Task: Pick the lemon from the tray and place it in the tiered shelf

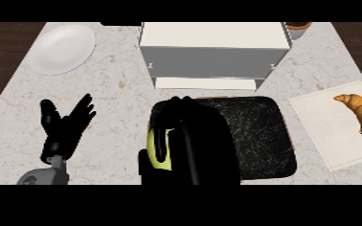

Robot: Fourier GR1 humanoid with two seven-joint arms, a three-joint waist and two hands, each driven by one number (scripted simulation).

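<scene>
Right hand is curled round the lemon, tray beneath it; grasp step judged done, next calling for lift toward tiered shelf directly ahead.

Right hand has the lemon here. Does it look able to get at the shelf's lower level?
Probably yes. The right hand, curled round the lemon over the left side of the tray, is just in front of the shelf, and nothing stands between them; the low ledge faces it.

The yellow lemon, partly hidden, is over the black tray, near the tiered shelf.
</scene>
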